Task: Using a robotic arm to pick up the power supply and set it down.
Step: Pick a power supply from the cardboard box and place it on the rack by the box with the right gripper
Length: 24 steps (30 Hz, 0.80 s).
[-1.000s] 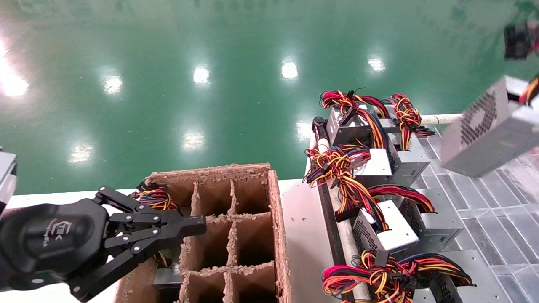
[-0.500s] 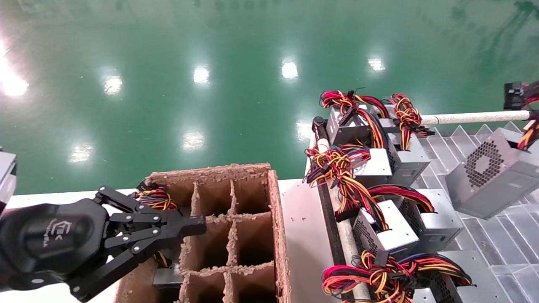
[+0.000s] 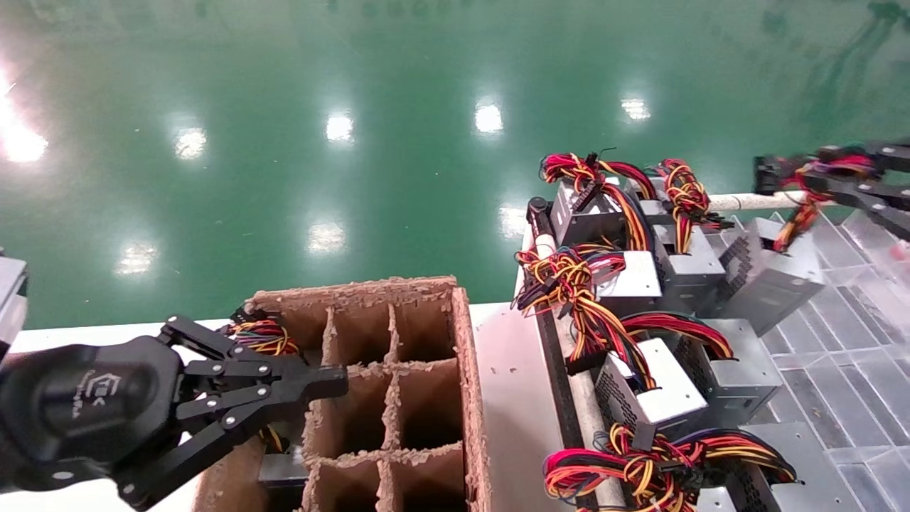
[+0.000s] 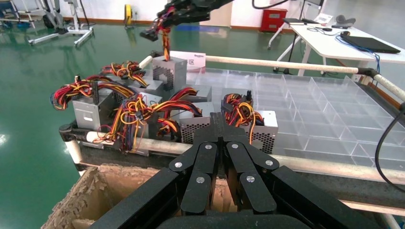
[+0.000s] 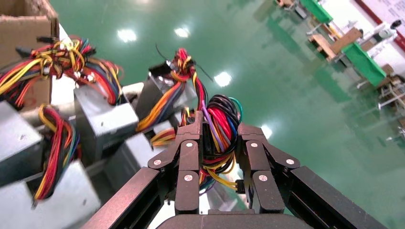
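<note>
Clear tray (image 3: 864, 363), power supply (image 3: 771, 279) still hanging, right gripper (image 3: 828, 181) clamping wires (image 3: 800, 213)

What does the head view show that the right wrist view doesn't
Of the two, only the head view shows the left gripper, fingers shut, hovering over the brown cardboard divider box, and the clear compartment tray under the power supplies.

Only the right wrist view shows, up close, the right gripper with its fingers shut on the power supply's wire bundle.

Both show that power supply hanging from its wires by the other units, and the glossy green floor.
</note>
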### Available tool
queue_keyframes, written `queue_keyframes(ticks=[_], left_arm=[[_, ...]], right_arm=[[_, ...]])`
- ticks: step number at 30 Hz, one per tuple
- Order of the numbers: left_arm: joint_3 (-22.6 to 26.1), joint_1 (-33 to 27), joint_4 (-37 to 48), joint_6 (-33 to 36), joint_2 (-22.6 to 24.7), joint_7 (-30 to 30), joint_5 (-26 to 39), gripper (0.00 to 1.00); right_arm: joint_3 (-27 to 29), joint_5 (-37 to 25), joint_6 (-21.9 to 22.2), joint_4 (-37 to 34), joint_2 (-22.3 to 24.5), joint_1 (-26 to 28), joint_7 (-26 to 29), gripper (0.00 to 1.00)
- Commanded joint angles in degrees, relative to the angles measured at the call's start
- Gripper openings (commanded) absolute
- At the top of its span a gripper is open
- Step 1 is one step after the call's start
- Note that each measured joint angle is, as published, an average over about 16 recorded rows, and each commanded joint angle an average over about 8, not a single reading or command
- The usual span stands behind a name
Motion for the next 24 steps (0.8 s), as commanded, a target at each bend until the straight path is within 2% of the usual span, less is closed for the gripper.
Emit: queue_keyframes(ticks=[1,13,24], left_arm=[[0.0,0.0,0.0,0.0,0.0,0.0,0.0,0.0],[0.0,0.0,0.0,0.0,0.0,0.0,0.0,0.0],[0.0,0.0,0.0,0.0,0.0,0.0,0.0,0.0]], right_arm=[[-0.1,0.2,-0.5,-1.9,-1.9,-0.1,-1.4,0.0],[-0.5,-2.9,-4.9,-16.8,-12.4,5.1,-8.1,0.0],[-0.9,-4.1,-10.1,-25.5,-15.9,8.7,-11.6,0.0]])
